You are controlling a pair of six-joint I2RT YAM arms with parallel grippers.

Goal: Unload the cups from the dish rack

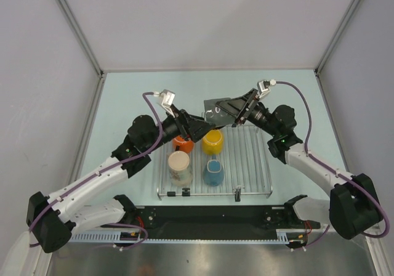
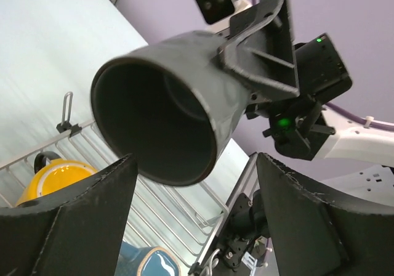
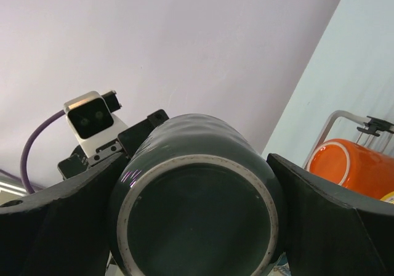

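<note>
My right gripper (image 1: 233,111) clenched on dark grey-green mug (image 1: 213,108), raised sideways near silver wire dish rack (image 1: 249,159); my left gripper (image 1: 200,128) spread open, facing mug's mouth.

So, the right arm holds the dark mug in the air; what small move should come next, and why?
Probably ease the left gripper forward, so its open fingers come around the rim of the dark grey mug. The right gripper holds that mug sideways, off the dish rack, mouth toward the left gripper, whose fingers stand apart without touching it. Looks like a handover.
</note>
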